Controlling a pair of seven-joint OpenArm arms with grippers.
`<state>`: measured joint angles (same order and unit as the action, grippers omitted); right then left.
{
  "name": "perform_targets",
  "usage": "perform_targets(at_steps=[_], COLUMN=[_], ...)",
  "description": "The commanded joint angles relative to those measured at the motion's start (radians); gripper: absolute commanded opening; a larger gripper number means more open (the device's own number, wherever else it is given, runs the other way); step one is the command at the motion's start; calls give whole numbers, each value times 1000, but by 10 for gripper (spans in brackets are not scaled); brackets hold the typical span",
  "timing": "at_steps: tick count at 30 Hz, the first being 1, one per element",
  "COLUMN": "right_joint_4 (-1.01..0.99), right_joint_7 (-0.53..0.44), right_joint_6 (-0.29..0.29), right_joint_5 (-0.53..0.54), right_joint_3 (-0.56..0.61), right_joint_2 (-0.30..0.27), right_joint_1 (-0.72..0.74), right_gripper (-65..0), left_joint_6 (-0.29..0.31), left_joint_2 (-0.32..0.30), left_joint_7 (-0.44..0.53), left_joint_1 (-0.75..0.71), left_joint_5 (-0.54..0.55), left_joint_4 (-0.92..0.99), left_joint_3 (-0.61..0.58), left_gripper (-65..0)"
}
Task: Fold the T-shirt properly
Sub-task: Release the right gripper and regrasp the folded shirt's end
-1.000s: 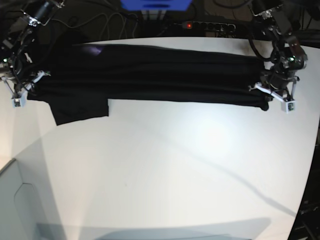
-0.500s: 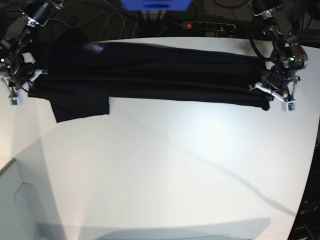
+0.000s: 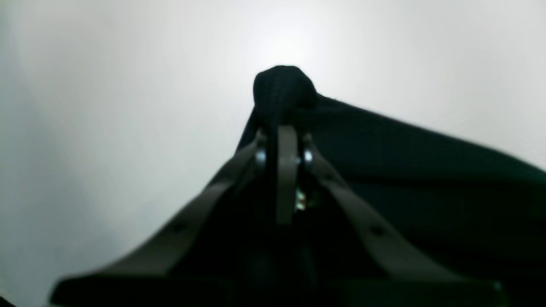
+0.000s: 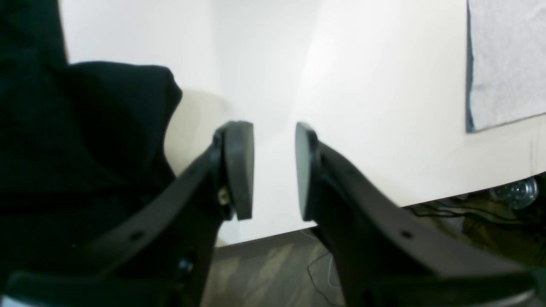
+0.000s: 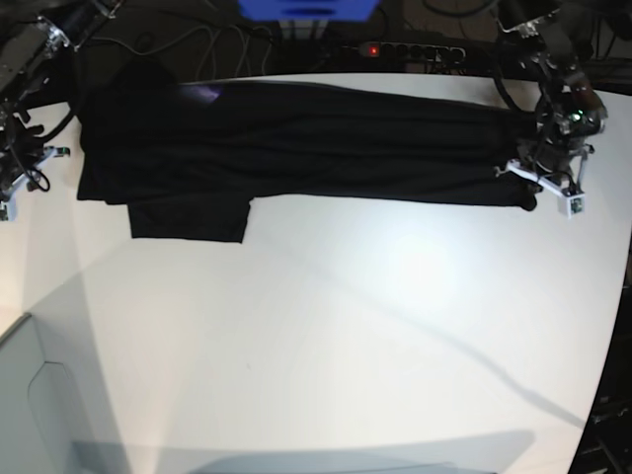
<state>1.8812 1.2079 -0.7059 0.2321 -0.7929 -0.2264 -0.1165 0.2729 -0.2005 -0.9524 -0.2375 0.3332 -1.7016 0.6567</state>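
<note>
The black T-shirt [image 5: 296, 138] lies stretched in a long band across the far side of the white table [image 5: 346, 326], one sleeve [image 5: 190, 219] hanging toward the front. My left gripper [image 5: 534, 188] is shut on the shirt's right end. In the left wrist view the left gripper [image 3: 283, 140] pinches a bunch of black cloth [image 3: 283, 89]. My right gripper [image 5: 24, 180] hovers off the shirt's left end, open. In the right wrist view the right gripper [image 4: 273, 170] has nothing between its pads, and the T-shirt [image 4: 85, 128] lies to its left.
A power strip [image 5: 405, 49] with a red light and cables lie behind the table. A blue object [image 5: 306, 8] sits at the top edge. A grey mat [image 4: 507, 64] lies near the table's edge, with floor and cables [image 4: 469, 213] below.
My right gripper has opened, let go of the shirt and drawn back to the left. The shirt's left end and sleeve have slid right. The left gripper keeps its hold.
</note>
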Motion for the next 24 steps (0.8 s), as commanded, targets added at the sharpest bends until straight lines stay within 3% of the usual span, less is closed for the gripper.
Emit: perform_targets(at_steps=[1, 7, 13, 20, 24], right_joint_4=[21, 24, -145, -567, -694], right_joint_7=[-13, -12, 51, -9, -44], right_joint_6=[8, 8, 8, 8, 8], right_joint_5=[10, 10, 10, 10, 11], right_joint_3=[-4, 13, 198, 241, 240], right_joint_2=[-15, 40, 60, 22, -11], right_joint_1=[22, 154, 286, 420, 444], right_gripper=[-480, -478, -478, -478, -478], left_joint_6=[-1, -1, 1, 1, 1], left_joint_2=[-14, -14, 6, 6, 6], left_joint_7=[16, 16, 16, 16, 16], left_joint_1=[7, 3, 3, 2, 2], left_joint_5=[7, 11, 7, 10, 7], left_joint_4=[-5, 15, 10, 11, 11], left_joint_3=[7, 5, 8, 8, 8], left_gripper=[-649, -649, -649, -649, -649])
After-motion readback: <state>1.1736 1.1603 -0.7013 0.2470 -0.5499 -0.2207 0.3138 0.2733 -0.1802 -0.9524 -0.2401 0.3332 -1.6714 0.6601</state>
